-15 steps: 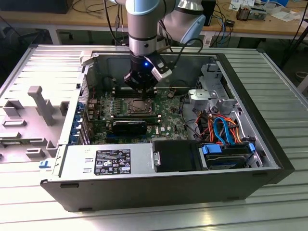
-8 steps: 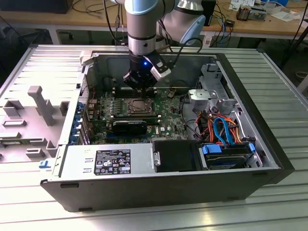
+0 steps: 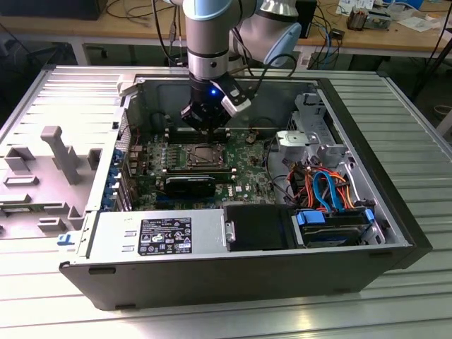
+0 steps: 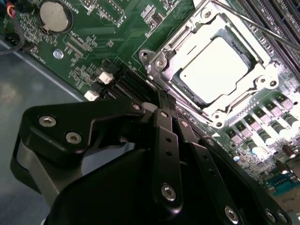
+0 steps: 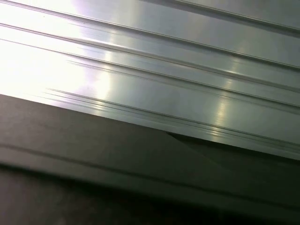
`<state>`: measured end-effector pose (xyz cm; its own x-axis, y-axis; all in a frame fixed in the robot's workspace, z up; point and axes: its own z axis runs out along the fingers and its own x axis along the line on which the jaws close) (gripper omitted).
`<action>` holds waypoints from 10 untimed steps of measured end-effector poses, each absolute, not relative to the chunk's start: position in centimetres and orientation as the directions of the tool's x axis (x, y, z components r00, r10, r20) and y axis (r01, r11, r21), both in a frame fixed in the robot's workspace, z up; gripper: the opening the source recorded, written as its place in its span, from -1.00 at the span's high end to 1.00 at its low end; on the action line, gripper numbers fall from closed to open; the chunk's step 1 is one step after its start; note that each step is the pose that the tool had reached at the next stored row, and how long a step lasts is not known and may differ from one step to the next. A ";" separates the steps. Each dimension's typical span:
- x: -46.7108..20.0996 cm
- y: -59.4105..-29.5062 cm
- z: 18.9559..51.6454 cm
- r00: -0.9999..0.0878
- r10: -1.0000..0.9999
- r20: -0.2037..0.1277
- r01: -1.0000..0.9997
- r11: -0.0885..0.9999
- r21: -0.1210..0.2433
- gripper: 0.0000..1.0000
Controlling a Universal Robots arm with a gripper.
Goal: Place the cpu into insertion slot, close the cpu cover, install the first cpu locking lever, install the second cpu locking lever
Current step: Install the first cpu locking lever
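- My gripper (image 4: 168, 101) has its jaws pressed together with nothing between them; in the second wrist view the tips sit right at the edge of the insertion slot (image 4: 213, 65).
- The cpu (image 4: 213, 70) lies flat in that slot, silver top up, and the cpu cover (image 4: 268, 63) is down around it, framing it.
- In the exterior view I see the gripper (image 3: 205, 127) hanging inside the open computer case (image 3: 247, 272), just above the socket on the green motherboard (image 3: 247, 173).
- The case rests on a ribbed metal tabletop (image 3: 395, 296).
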<state>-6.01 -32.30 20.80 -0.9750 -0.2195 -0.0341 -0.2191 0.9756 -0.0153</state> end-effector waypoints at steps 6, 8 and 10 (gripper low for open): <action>-6.0 -33.1 20.7 -0.974 -0.223 -0.036 -0.222 0.975 -0.010 0.79; -6.0 -33.3 20.7 -0.974 -0.223 -0.036 -0.223 0.975 -0.010 0.79; -6.0 -33.4 20.6 -0.974 -0.223 -0.036 -0.223 0.975 -0.010 0.79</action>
<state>-5.97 -33.44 20.64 -0.9741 -0.2233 -0.0357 -0.2230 0.9748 -0.0102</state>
